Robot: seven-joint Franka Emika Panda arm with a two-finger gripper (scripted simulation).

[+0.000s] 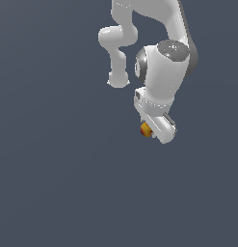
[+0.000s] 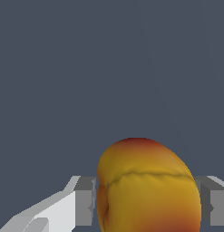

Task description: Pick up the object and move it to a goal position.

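A white robot arm [image 1: 159,53] reaches down from the top of the exterior view against a plain dark blue-grey background. At its lower end is the white gripper [image 1: 150,130], angled slightly toward the exterior view's right. A small round object [image 1: 146,129], orange-yellow with red patches, sits at the gripper's tip on the side facing the exterior view's left, partly hidden by the gripper body and much smaller than it. In the wrist view the object [image 2: 147,188] fills much of the frame: a rounded, peach-like shape, yellow-orange across the middle, shading to red at its crown and near the picture's edge, with a shallow crease running across its surface. Grey finger pads [image 2: 85,200] stand on either side of it, one backed by a white finger, and each pad lies right against the object's flank, so the gripper [image 2: 147,201] is clenched around the object and holding it. Whether the object rests on a surface or hangs in the air is hard to tell, since the background is a uniform colour without shadows.
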